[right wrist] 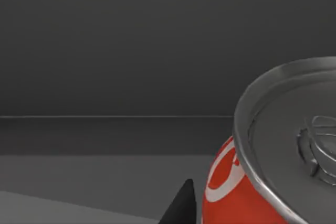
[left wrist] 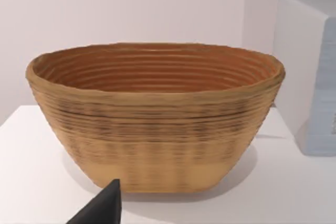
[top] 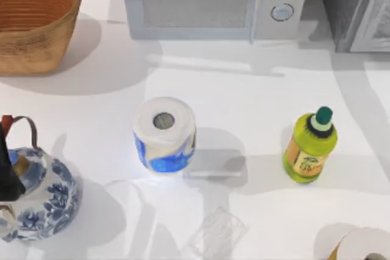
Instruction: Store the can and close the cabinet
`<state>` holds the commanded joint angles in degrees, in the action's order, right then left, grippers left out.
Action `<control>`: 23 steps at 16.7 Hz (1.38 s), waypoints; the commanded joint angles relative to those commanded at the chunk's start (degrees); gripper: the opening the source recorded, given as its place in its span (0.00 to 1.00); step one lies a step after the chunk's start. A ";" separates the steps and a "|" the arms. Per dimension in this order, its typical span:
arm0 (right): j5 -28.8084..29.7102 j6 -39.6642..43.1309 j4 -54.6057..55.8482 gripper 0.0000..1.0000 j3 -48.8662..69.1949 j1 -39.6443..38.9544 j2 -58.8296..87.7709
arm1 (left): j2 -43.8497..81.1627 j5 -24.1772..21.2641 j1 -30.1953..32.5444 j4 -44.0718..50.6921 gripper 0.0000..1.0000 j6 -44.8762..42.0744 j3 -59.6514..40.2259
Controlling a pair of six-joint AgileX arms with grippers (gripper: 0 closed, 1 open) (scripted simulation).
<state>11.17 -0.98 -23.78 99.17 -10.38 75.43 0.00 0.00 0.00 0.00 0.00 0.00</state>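
The red can (right wrist: pixel 247 182) with its silver lid looms close in the right wrist view, against the dark grey inside of the cabinet (right wrist: pixel 105 51). My right gripper (right wrist: pixel 210 211) is shut on the can, with one black fingertip (right wrist: pixel 181 205) against its side and the other hidden behind it. From above, the grey cabinet (top: pixel 356 4) stands at the table's back right corner. My left gripper (top: pixel 6 178) is parked at the left edge by the teapot, and one of its fingertips (left wrist: pixel 107 203) shows in front of the basket.
A woven basket (top: pixel 36 16) sits at the back left and a microwave (top: pixel 213 1) at the back middle. A blue-and-white teapot (top: pixel 42 196), a paper roll (top: pixel 164 132), a green bottle (top: pixel 309 147) and another roll (top: pixel 365 245) stand on the white table.
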 joint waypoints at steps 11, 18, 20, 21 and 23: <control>-0.54 0.08 -2.18 0.00 7.03 0.40 6.06 | 0.00 0.00 0.00 0.00 1.00 0.00 0.00; -2.84 0.11 -8.70 0.00 33.80 1.88 25.53 | 0.00 0.00 0.00 0.00 1.00 0.00 0.00; -3.43 0.08 -10.63 0.00 42.13 2.54 31.30 | 0.00 0.00 0.00 0.00 1.00 0.00 0.00; -3.66 0.07 -11.54 0.00 45.97 2.90 33.99 | 0.00 0.00 0.00 0.00 1.00 0.00 0.00; -3.95 0.05 -13.17 0.00 52.52 3.67 38.74 | 0.00 0.00 0.00 0.00 1.00 0.00 0.00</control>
<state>7.22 -0.93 -36.95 151.69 -6.71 114.17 0.00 0.00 0.00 0.00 0.00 0.00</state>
